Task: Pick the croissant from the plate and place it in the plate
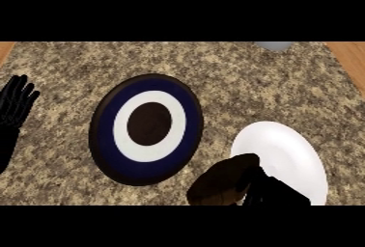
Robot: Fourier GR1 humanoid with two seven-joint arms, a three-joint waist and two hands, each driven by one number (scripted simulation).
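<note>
Soft, even light covers the speckled counter (pixel 285 87). The white plate (pixel 292 154) at near right is the brightest patch, flat in tone. The croissant (pixel 221 185) at its left rim looks very dark, and the left hand (pixel 16 103) at the left edge is a plain black silhouette.

The left hand (pixel 18 101) shows at the left edge of the view. It is open, with the fingers straight, a little spread and pointing up, and it touches nothing. Below it, a narrow part of the left forearm (pixel 6 144) runs down along the same edge. The right hand (pixel 274 192) comes in from the lower edge, at the right side. Its dark fingers are curled against the croissant (pixel 222 183) and hold it.
</note>
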